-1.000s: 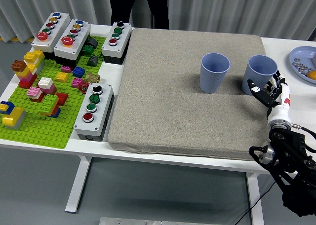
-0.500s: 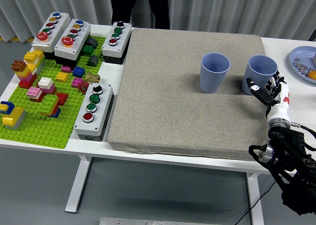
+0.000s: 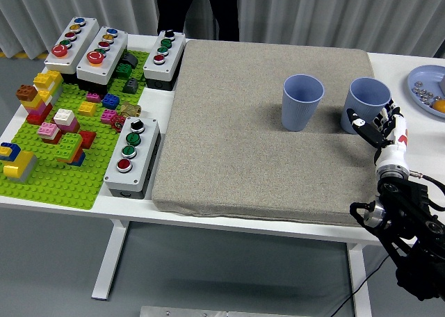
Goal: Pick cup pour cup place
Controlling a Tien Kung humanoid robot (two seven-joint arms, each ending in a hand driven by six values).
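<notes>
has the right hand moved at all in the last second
Yes, slightly. The right hand has crept to the left and a touch up, judged against the right cup, its fingers open just in front of it.

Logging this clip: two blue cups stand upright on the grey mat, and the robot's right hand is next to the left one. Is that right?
Not quite. The head view shows the right hand beside the right-hand cup, near the grey mat's right edge, not the left cup. Both blue cups do stand upright on the mat.
</notes>
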